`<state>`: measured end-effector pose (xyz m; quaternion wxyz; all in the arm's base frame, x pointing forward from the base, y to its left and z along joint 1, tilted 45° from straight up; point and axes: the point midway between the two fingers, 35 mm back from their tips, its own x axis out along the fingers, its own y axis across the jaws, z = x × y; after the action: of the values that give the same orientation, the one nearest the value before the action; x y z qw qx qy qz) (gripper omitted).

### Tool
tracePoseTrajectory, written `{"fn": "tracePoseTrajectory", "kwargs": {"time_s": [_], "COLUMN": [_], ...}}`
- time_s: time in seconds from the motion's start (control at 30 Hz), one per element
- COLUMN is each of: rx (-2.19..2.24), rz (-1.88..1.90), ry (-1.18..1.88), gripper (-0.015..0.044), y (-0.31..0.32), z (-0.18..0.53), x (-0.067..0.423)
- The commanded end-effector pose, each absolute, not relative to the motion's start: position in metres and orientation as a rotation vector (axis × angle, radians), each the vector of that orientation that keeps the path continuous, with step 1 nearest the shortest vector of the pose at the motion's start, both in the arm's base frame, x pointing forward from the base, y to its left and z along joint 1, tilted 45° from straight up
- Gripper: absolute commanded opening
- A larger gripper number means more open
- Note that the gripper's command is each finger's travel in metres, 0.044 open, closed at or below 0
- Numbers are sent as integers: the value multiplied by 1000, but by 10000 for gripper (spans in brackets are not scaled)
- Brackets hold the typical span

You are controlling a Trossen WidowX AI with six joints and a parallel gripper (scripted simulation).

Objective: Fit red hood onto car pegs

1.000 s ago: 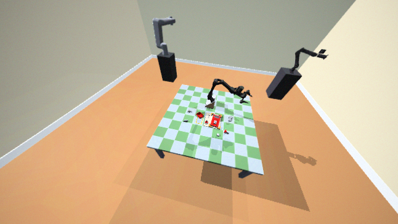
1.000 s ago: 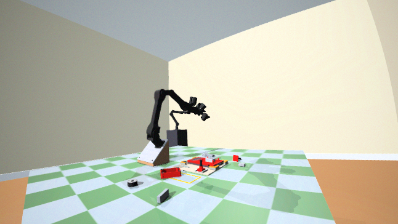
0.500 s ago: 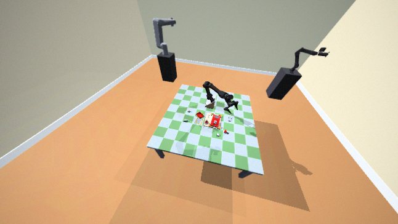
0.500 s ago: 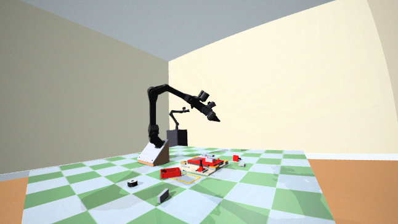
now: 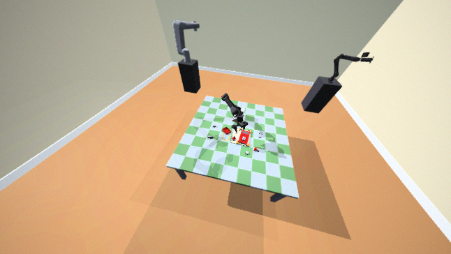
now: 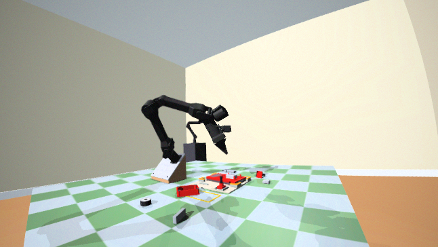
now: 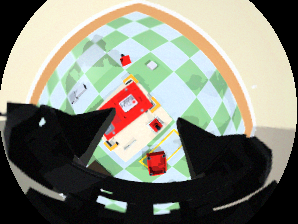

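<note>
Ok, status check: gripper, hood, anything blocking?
Gripper open, empty, high above the chassis. Hood on the table beside the jig, untouched. Nothing between gripper and hood.

Even, bright light all round, no glare. Soft overlapping shadows fan across the checkered table (image 6: 298, 217), and the table throws broad double shadows onto the orange floor (image 5: 105, 195). Everything looks coarse and pixelated, small parts smeared. The wrist view bulges like a fisheye inside a black-cornered circle, its lower part black.
</note>
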<state>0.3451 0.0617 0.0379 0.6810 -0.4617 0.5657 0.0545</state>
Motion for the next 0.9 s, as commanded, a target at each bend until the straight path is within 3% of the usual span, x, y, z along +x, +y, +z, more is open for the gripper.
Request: {"fn": "tracePoseTrajectory", "kwargs": {"time_s": [0.0,0.3,0.87], "rx": [-1138,-1278,-1279], "rz": [90,101,103], "ry": [1407,1730,1737], "gripper": [440,440,440], "y": [2,-102,-106], "z": [59,109,103], "x": [324,256,253]}}
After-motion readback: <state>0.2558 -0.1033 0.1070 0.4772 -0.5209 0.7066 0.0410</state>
